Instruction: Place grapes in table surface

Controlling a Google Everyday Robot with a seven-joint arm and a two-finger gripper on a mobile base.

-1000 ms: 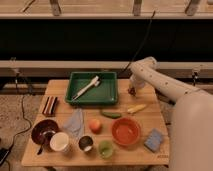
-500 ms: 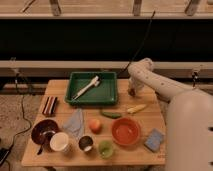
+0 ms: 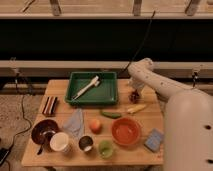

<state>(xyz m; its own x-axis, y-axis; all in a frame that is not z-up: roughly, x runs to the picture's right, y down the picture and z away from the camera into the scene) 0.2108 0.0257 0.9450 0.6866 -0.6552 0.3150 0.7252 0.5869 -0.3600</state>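
The grapes (image 3: 134, 96) show as a small dark reddish bunch just right of the green tray, seen against the table surface (image 3: 60, 92), a light wooden slatted top. My gripper (image 3: 134, 91) sits directly over the grapes, at the end of the white arm that reaches in from the right. From this view I cannot tell whether the bunch rests on the wood or hangs just above it.
A green tray (image 3: 93, 97) holding a white utensil (image 3: 86, 87) lies at the back. In front are a yellow corn piece (image 3: 136, 108), a green vegetable (image 3: 111, 114), a peach (image 3: 95, 125), an orange bowl (image 3: 126, 131), a blue sponge (image 3: 154, 140), cups, a dark bowl (image 3: 44, 131) and a cloth (image 3: 75, 122).
The arm's end has shifted slightly left and down beside the tray; the other objects on the table have not moved.
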